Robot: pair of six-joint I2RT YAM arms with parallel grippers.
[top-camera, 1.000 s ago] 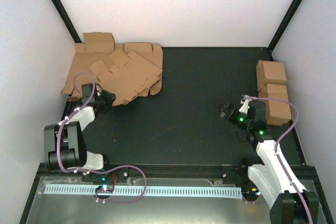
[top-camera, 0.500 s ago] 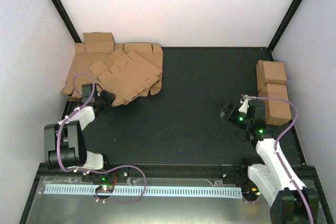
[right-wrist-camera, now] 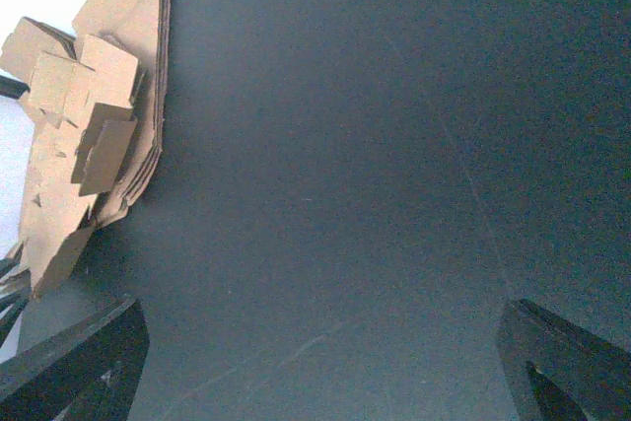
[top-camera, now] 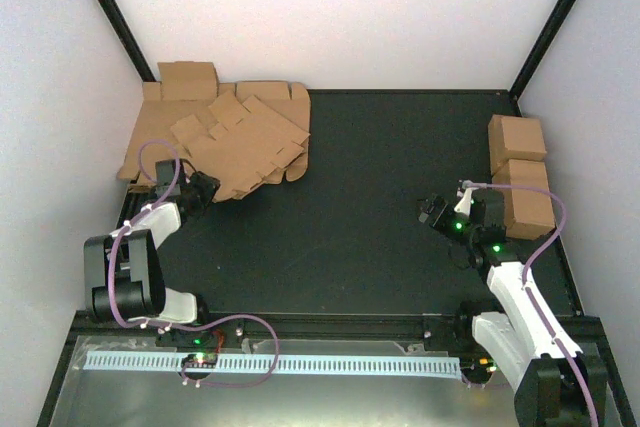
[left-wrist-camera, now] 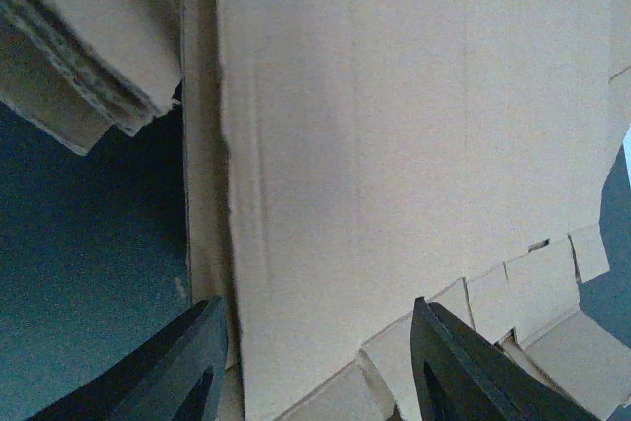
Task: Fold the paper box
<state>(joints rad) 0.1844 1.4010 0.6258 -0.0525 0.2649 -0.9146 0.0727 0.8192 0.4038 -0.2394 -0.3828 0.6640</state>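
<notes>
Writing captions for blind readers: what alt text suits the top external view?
The left gripper sits at the near edge of a heap of flat cardboard sheets in the far left corner of the black mat. The open right gripper hovers over the mat near two cardboard boxes at the right edge.

The cardboard sheets are plain brown, the surface black, the two cuboids brown, seemingly unprinted, the left end effector black.

paper box | brown die-cut sheet | flat, unfolded | atop far-left heap
</notes>
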